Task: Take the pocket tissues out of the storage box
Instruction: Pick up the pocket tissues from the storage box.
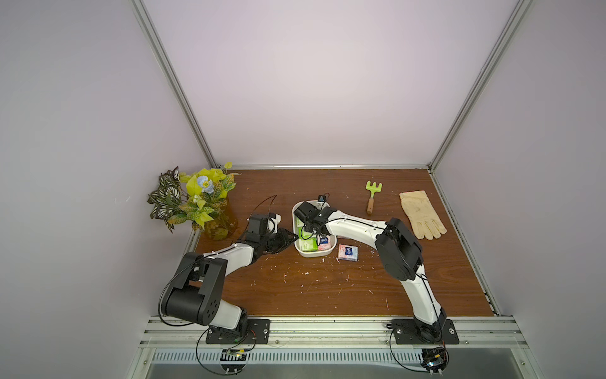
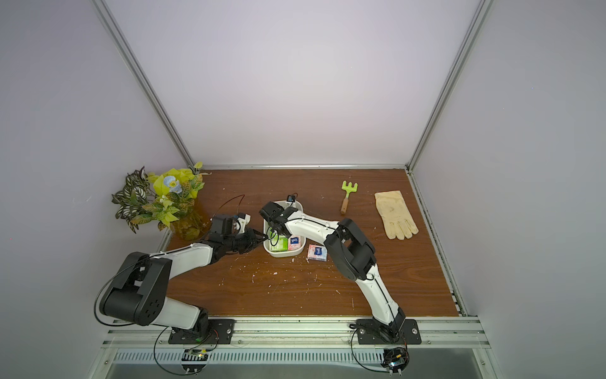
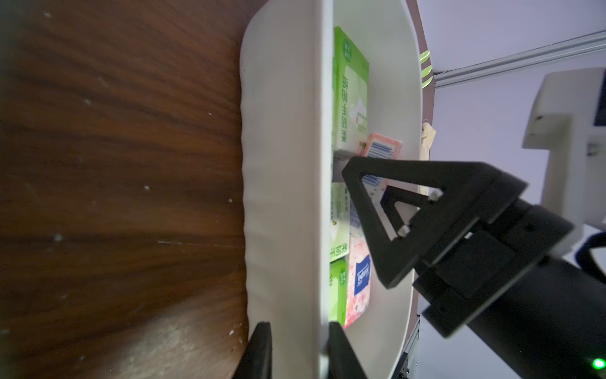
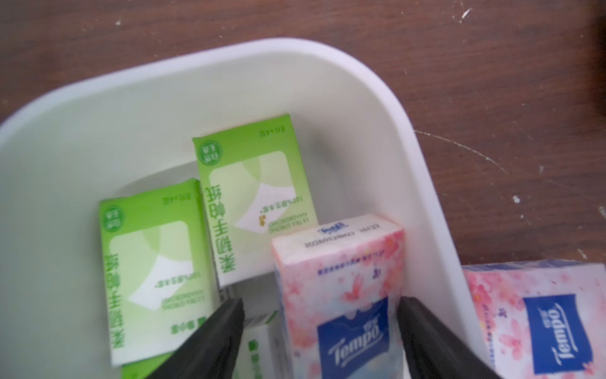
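Pocket tissues [image 4: 252, 203] lie mostly inside the storage box [image 1: 308, 254], a white tub with rounded corners at the middle of the wooden table [image 1: 328, 288]. Nearest, a loose pink packet [image 1: 348, 252] with a dark blue label rests flat on the table just right of the box's near right corner, outside it. In the far end of the box two green packets [image 4: 154, 272] lie flat side by side, and a boxed pink packet [image 4: 344, 282] sits to their right, close against the right wall. The right gripper [image 4: 321, 300] hangs over this end with its fingers [image 4: 216, 338] spread, one on each side of the boxed pink packet. A gap shows between the packet and one finger, so nothing is pinched. The left gripper [image 3: 298, 325], at the box's left side, is pressed onto the left wall, one finger outside and one inside the rim. In the near end of the box, the left wrist view shows a further green packet [image 3: 351, 88] and a pink packet [image 3: 382, 149] beside it. Beyond the box, toward the far right, lies a green hand rake [image 1: 373, 193] with a wooden handle, and a cream glove [image 1: 421, 215] lies flat to its right. At the far left an artificial plant [image 1: 196, 200] stands in an amber vase [image 1: 219, 226] near the left wall.
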{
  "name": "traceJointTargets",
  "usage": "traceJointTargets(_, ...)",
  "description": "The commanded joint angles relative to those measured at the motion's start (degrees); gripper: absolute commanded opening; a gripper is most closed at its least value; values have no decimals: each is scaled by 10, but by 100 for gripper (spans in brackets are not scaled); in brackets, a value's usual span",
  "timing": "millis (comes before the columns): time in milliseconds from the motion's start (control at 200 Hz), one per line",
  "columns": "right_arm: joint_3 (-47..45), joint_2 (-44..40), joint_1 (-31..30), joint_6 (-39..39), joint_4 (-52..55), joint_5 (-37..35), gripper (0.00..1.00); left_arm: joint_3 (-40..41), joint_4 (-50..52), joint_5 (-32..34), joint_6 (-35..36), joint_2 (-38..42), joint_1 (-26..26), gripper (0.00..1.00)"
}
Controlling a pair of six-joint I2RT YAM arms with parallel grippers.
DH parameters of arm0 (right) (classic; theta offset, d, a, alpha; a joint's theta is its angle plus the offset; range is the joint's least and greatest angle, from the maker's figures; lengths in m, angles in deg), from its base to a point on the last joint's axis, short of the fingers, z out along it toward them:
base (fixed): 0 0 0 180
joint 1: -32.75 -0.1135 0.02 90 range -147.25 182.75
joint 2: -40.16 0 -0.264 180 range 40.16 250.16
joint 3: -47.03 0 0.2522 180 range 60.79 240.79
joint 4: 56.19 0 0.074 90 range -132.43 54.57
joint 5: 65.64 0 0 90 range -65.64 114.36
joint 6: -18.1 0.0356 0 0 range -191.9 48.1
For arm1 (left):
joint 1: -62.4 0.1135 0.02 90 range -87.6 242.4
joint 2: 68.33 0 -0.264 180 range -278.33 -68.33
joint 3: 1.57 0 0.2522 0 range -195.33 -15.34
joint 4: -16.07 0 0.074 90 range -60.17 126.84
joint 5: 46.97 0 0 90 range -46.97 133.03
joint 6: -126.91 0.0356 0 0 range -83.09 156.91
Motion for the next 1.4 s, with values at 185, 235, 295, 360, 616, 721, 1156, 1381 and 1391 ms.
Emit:
traceJointTargets(185, -5, -3, 16, -29, -27, 46, 81, 4, 16, 4, 4, 9, -6, 24)
traceJointTargets(235, -27, -18, 18, -56, -63, 72, 81, 3, 16, 5, 4, 8, -6, 24)
traceJointTargets(295, -59, -40, 20, -75, -100, 92, 80, 2, 16, 4, 4, 8, -6, 24)
traceJointTargets(360, -85, -60, 25, -86, -124, 104, 78, 0, 16, 6, 3, 7, -6, 24)
traceJointTargets(616, -103, -88, 40, -113, -113, 87, 60, -11, 25, 9, 7, 3, -6, 24)
traceJointTargets(721, -102, -92, 40, -118, -105, 78, 47, -15, 29, 11, 7, 5, -6, 24)
traceJointTargets(1156, -94, -125, 40, -148, -87, 91, 13, -20, 47, 28, 16, 5, -6, 24)
traceJointTargets(1381, -95, -189, 41, -196, -92, 123, 13, -22, 54, 36, 20, 5, -6, 23)
traceJointTargets(1391, -96, -192, 41, -199, -92, 123, 13, -22, 54, 37, 20, 6, -6, 23)
